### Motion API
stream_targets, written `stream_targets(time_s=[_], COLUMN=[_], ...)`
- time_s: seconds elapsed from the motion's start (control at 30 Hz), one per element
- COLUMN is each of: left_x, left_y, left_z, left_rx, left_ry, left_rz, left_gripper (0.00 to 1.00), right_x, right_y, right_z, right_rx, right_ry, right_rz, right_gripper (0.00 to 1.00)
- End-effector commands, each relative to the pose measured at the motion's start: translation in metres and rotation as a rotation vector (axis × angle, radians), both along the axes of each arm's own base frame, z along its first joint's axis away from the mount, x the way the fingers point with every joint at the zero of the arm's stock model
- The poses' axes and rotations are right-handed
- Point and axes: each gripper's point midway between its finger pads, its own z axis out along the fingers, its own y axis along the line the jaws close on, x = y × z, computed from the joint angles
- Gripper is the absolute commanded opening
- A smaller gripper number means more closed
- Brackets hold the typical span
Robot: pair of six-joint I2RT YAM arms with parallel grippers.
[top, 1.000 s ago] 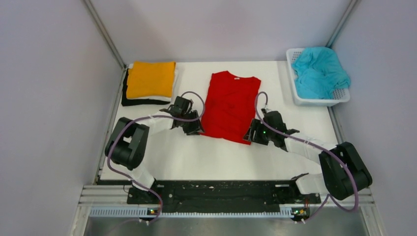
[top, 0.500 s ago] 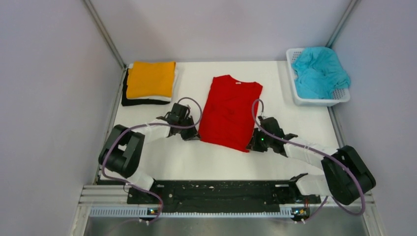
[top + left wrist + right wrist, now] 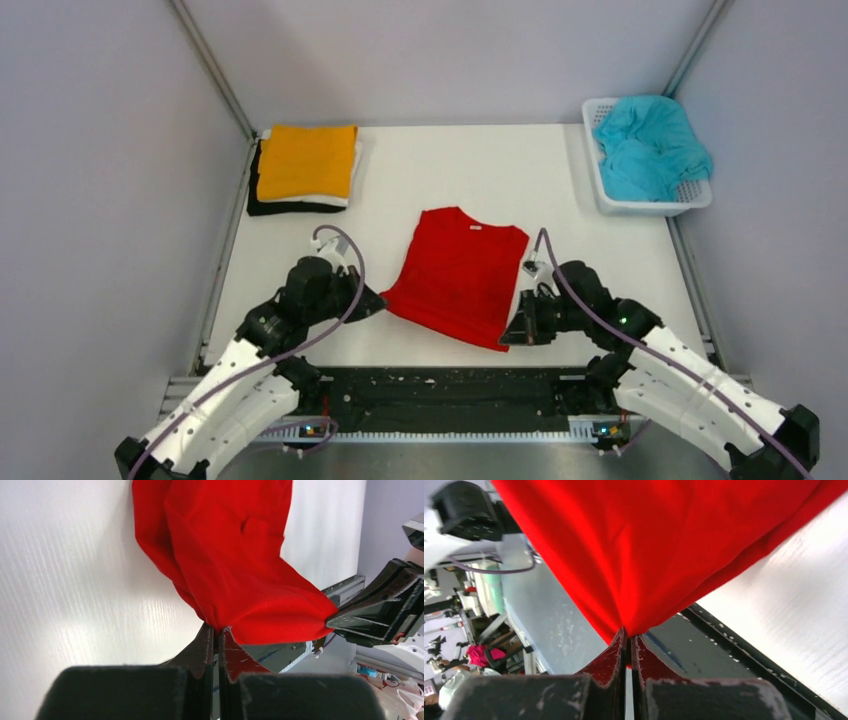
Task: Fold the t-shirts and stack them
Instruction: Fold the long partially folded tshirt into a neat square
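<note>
At the far left corner of the counter (image 3: 560,190) sits a folded stack: an orange t-shirt (image 3: 305,160) on top, a white t-shirt (image 3: 300,200) showing as a thin strip beneath it, and a black t-shirt (image 3: 285,209) at the bottom. Nearer the arms, the left claw (image 3: 375,302) is pressed fully together, its two tips pinching the left near corner of the red t-shirt (image 3: 455,275). That shirt lies in the middle of the counter with its collar pointing toward the far wall; its far part rests flat, while the near hem is drawn up off the surface and stretched between the two arms. At its right near corner the right claw (image 3: 508,337) is likewise clamped tight on the red cloth, with no gap between its tips in the wrist view. Both claws hold the shirt close to the near edge of the counter. In the far right corner stands a white perforated basket (image 3: 640,207), and a crumpled teal t-shirt (image 3: 650,145) is heaped inside it, spilling over the rim.
</note>
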Motion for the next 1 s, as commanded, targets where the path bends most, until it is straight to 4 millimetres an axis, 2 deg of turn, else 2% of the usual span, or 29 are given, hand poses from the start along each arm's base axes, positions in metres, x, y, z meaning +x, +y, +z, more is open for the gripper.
stream_targets(time_s=[0.0,0.1,0.2,0.33,0.43,0.5,0.67,0.87,0.97], left_x=[0.014,0.039,0.074,0.123,0.156,0.178,0.222,0.266,0.281], left_y=[0.014,0.01,0.007,-0.012,-0.02,-0.028,-0.04,-0.042,-0.048], left_z=[0.032,0.056,0.073,0.08,0.079,0.086,0.068,0.026,0.007], left_rx=[0.011,0.019,0.083,0.143,0.192,0.208,0.244,0.281,0.265], left_ry=[-0.099,-0.184,-0.231,-0.244,-0.229,-0.241,-0.199,-0.112,-0.059], left_rz=[0.103,0.121,0.167,0.168,0.182,0.181,0.157,0.158,0.126], left_gripper=[0.0,0.0,0.0,0.0,0.0,0.0,0.0,0.0,0.0], right_x=[0.004,0.031,0.063,0.111,0.14,0.158,0.194,0.239,0.259], right_y=[-0.003,-0.011,-0.023,-0.039,-0.049,-0.055,-0.061,-0.07,-0.071], right_z=[0.041,0.05,0.056,0.064,0.067,0.066,0.054,0.031,0.015], right_rx=[0.014,-0.057,-0.132,-0.152,-0.127,-0.114,-0.089,-0.095,-0.117], right_ry=[-0.054,-0.145,-0.222,-0.275,-0.297,-0.302,-0.282,-0.256,-0.229], right_rz=[-0.036,-0.116,-0.218,-0.356,-0.407,-0.437,-0.461,-0.517,-0.524], right_gripper=[0.0,0.0,0.0,0.0,0.0,0.0,0.0,0.0,0.0])
